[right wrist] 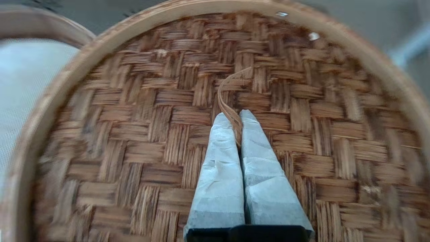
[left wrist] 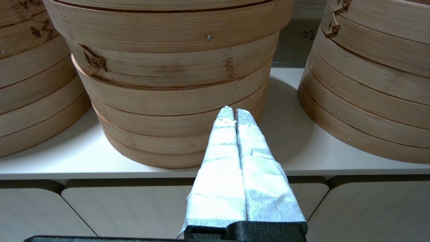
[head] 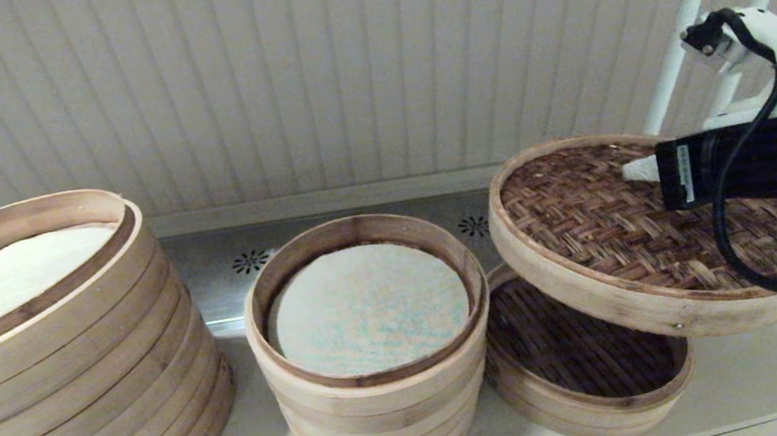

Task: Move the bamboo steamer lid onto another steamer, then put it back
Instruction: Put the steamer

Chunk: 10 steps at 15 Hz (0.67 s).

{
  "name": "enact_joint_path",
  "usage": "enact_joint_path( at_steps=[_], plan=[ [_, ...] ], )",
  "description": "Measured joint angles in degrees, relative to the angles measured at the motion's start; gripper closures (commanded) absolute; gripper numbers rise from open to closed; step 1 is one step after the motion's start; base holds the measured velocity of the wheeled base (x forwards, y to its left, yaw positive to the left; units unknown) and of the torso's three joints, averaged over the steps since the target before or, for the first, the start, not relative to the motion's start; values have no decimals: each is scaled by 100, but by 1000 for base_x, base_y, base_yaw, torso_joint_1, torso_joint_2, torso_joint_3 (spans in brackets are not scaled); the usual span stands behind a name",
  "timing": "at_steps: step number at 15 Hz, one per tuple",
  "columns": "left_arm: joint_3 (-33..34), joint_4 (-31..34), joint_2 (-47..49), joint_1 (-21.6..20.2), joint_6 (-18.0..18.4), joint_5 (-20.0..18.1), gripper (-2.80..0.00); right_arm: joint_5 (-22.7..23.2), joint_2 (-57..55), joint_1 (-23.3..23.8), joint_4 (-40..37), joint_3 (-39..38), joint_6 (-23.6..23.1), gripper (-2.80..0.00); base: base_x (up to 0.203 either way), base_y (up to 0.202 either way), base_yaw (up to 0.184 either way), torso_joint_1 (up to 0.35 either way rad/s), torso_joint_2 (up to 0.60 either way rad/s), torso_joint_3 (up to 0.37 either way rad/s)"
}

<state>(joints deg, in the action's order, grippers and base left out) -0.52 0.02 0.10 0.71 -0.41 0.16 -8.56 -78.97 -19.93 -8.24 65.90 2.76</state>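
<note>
The bamboo steamer lid (head: 631,238), woven dark brown with a pale band rim, hangs tilted in the air above the low slatted basket (head: 580,358) at the right. My right gripper (right wrist: 235,116) is shut on the lid's thin looped handle strip (right wrist: 228,97) at the middle of the weave (right wrist: 141,134); its white tip (head: 641,170) shows over the lid in the head view. The other steamer (head: 372,348), a medium stack with a teal-flecked liner (head: 369,309), stands uncovered at centre, left of the lid. My left gripper (left wrist: 234,112) is shut and empty, low in front of the counter edge.
A much wider stack with a plain white cloth (head: 55,367) stands at the left. The white counter (head: 769,370) carries all stacks; a steel strip (head: 230,269) and panelled wall lie behind. White pipes (head: 685,21) rise at the right. Cabinet fronts (left wrist: 134,208) sit below the counter.
</note>
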Motion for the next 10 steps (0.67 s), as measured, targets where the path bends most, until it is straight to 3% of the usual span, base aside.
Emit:
enact_joint_path(
  at_steps=[6, 10],
  plan=[
    [0, 0, 0, 0, -2, -2, 0, 261, 201, 502, 49, -845, 82, 0, 0, 0, 0, 0, 0, 0],
    [0, 0, 0, 0, -7, 0, 0, 266, 171, 526, 808, -1508, 90, 0, 0, 0, 0, 0, 0, 0]
  ],
)
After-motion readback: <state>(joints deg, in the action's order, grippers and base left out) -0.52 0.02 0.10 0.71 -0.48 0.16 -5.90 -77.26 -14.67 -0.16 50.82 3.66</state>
